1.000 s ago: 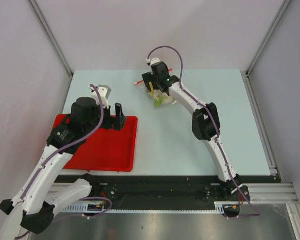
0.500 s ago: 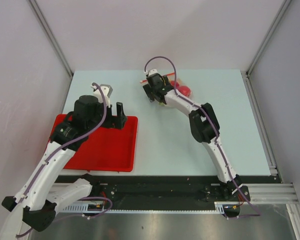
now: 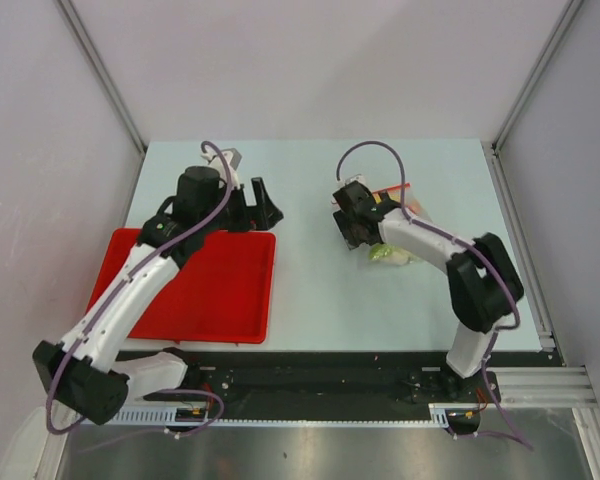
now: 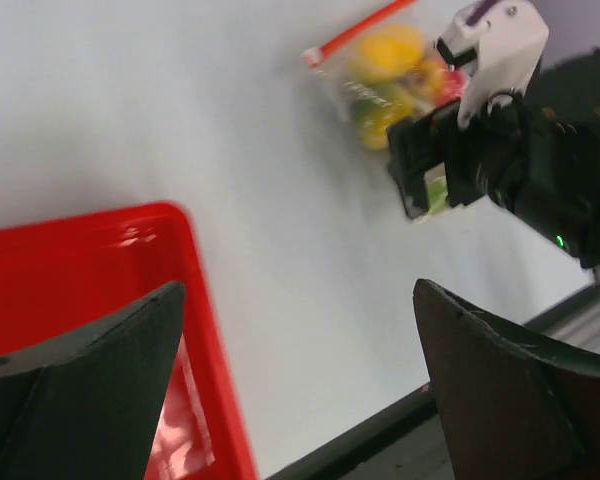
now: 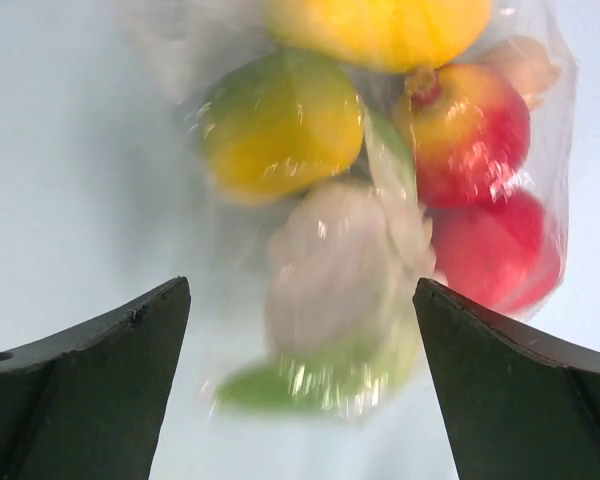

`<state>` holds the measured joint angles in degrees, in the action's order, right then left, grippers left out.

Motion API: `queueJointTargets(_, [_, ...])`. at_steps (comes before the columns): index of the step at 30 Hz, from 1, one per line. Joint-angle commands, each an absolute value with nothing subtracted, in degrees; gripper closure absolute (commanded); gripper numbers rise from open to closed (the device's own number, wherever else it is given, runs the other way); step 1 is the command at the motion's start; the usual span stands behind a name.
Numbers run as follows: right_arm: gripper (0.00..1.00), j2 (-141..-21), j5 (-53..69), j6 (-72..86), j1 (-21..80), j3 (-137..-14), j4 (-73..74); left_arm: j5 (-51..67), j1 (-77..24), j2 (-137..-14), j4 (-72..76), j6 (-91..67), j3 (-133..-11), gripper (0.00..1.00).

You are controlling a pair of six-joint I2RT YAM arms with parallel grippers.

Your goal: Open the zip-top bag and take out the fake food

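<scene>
One zip-top bag (image 4: 380,80) held six visible pieces of fake food (image 5: 310,180): two red balls (image 5: 470,130), one yellow oval (image 5: 380,25), one yellow-green fruit (image 5: 280,125), one whitish lump (image 5: 330,270), one beige piece (image 5: 525,65). One red tray (image 3: 210,290) was counted.

table (image 3: 320,290): pale blue-green top, takes up the middle of the frame
red tray (image 3: 215,300): flat on it, lower left
zip-top bag (image 3: 388,254): lying right of centre, well apart from the tray
</scene>
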<state>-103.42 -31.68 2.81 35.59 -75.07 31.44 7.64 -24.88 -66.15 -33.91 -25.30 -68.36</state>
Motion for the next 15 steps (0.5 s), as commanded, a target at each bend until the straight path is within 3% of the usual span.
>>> queueJointTargets(1, [0.0, -88.61, -18.48, 11.15, 37.35, -75.15, 38.12, 23.68, -24.43, -76.85, -13.65, -32.86, -69.87, 0.0])
queueJointTargets(7, [0.0, -77.18, -7.95, 28.72, 30.61, -73.66, 50.25, 31.46, -25.05, -97.88, -12.74, -31.21, -84.53, 0.03])
queueJointTargets(15, [0.0, -66.98, -0.71, 32.96, 21.2, -69.17, 53.7, 27.52, -26.8, -119.84, -12.21, -34.01, -103.94, 0.04])
